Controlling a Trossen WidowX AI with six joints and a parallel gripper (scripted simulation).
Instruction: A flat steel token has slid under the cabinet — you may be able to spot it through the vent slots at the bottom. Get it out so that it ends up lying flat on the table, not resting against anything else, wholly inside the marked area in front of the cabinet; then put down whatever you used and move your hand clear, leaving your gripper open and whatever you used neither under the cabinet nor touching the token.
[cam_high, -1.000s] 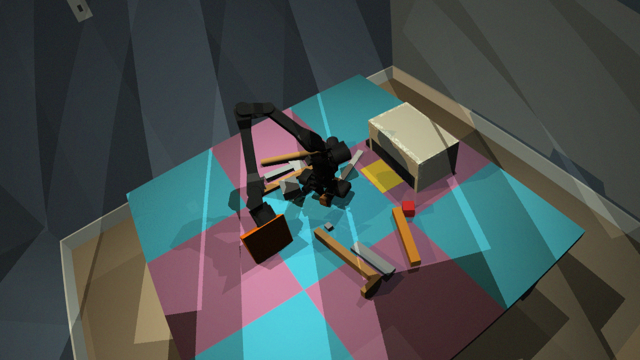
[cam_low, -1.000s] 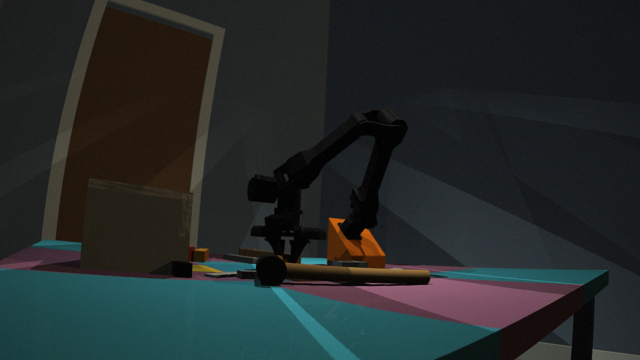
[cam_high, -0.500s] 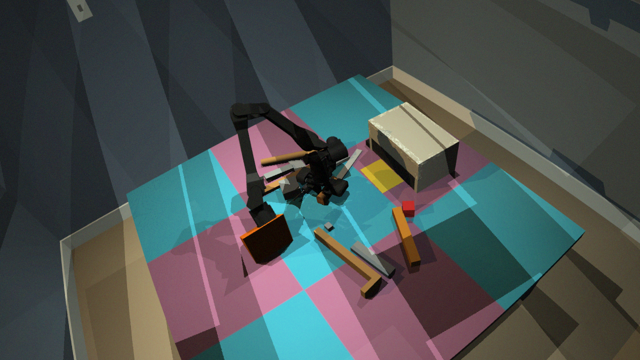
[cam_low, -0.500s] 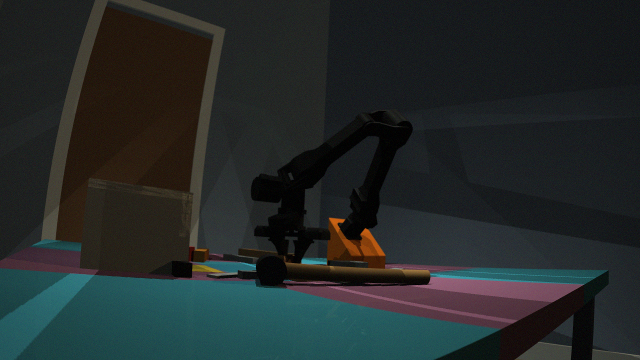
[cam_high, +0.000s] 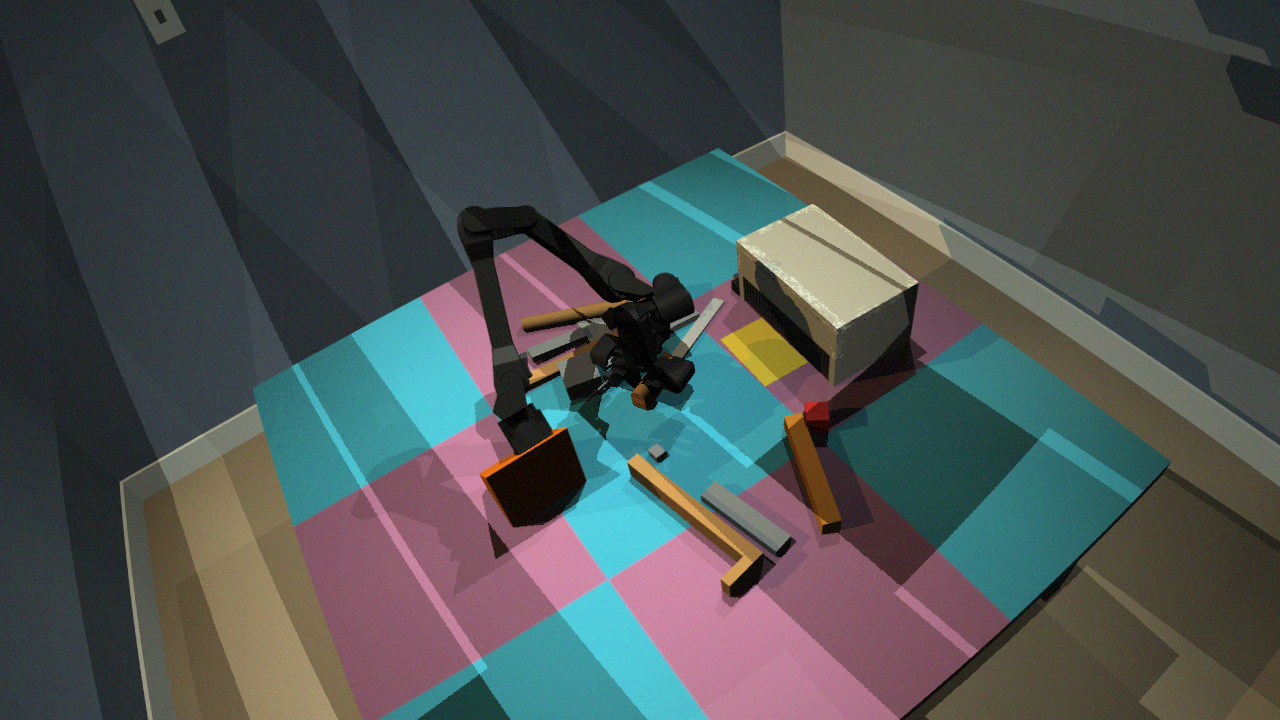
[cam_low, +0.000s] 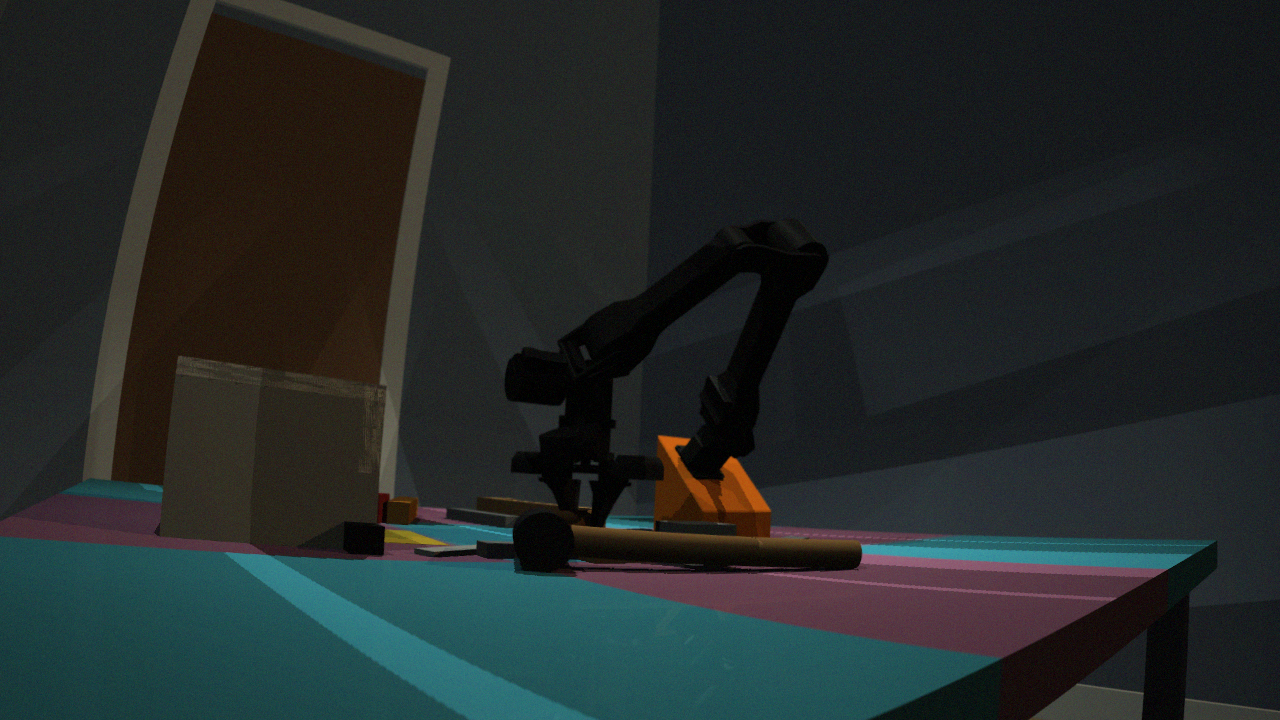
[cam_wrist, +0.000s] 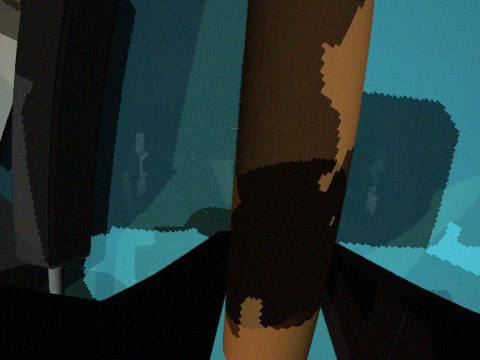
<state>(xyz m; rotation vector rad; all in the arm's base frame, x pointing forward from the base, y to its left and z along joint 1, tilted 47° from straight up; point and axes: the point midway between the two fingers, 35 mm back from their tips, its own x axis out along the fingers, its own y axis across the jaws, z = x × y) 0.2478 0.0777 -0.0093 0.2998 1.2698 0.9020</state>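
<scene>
My gripper (cam_high: 637, 380) (cam_low: 586, 515) (cam_wrist: 271, 246) is shut on the round wooden handle (cam_high: 641, 395) (cam_wrist: 280, 345) of a tool, low over the table. A thin flat grey strip (cam_high: 702, 327) (cam_low: 444, 550), in line with that handle, reaches out beyond the gripper toward the cabinet side. The pale cabinet (cam_high: 827, 264) (cam_low: 214, 456) has dark vent slots (cam_high: 787, 327) along its lower front. The yellow marked area (cam_high: 760, 351) (cam_low: 413, 537) lies in front of it, with no token visible on it. The steel token cannot be seen in any view. The strip's tip lies outside the yellow area.
A mallet (cam_high: 563, 317) (cam_low: 716, 546) and a grey block (cam_high: 583, 367) lie near the gripper. A small grey cube (cam_high: 657, 452), an L-shaped wooden stick (cam_high: 689, 508), a grey bar (cam_high: 747, 519), an orange bar (cam_high: 811, 474) and a red block (cam_high: 816, 413) lie across the table.
</scene>
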